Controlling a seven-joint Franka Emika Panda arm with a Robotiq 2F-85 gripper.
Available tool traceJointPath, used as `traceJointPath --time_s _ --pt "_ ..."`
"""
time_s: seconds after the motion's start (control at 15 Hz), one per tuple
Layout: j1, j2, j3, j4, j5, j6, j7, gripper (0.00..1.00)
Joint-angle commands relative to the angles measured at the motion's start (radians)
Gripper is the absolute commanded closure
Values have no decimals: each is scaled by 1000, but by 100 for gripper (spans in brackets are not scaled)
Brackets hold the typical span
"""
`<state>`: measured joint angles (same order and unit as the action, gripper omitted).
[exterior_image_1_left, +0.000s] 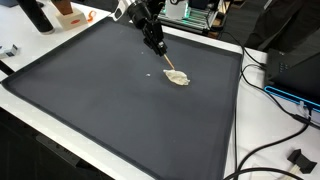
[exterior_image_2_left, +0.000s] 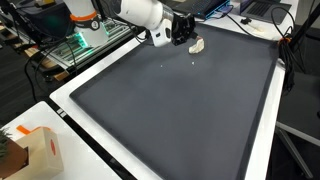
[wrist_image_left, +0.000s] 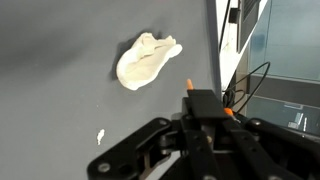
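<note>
Tool (wrist_image_left: 200, 106) is closed on a slim orange-tipped stick (wrist_image_left: 188, 84). The fingers are drawn together around it in the wrist view, and what the stick is cannot be told.

The crumpled off-white wad (wrist_image_left: 147, 60) is lying on the dark mat (exterior_image_1_left: 90, 100) covering the tabletop (exterior_image_1_left: 241, 110). In the wrist view it is sitting at 11 o'clock from the tool. In an exterior view the wad (exterior_image_1_left: 178, 77) is lying at 5 o'clock from the tool (exterior_image_1_left: 162, 48), near the stick's lower end. Whether the two are touching is not resolvable. A white speck (wrist_image_left: 100, 136) is lying apart, at 7 o'clock from the wad.

Judgement: working on the wad well is calling for a firm grip on the stick, a steep and steady angle, and light pressure, since the wad looks light and liable to skid on the mat.

Writing: none is legible. An orange-and-white carton (exterior_image_2_left: 30, 150) is showing print too small to read.
</note>
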<state>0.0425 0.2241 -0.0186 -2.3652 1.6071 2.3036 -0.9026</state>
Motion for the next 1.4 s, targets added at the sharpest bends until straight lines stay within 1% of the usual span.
traceJointPath --time_s 0.0,0.53,0.73,1.13,1.33 --pt "17 -57 12 -44 3 71 35 97" --pt "52 -152 53 -94 -49 230 82 97" --pt "65 -187 73 -111 -100 307 117 97" --pt "88 -240 101 -141 -268 418 220 97" --pt "95 -253 112 -158 -415 466 303 97"
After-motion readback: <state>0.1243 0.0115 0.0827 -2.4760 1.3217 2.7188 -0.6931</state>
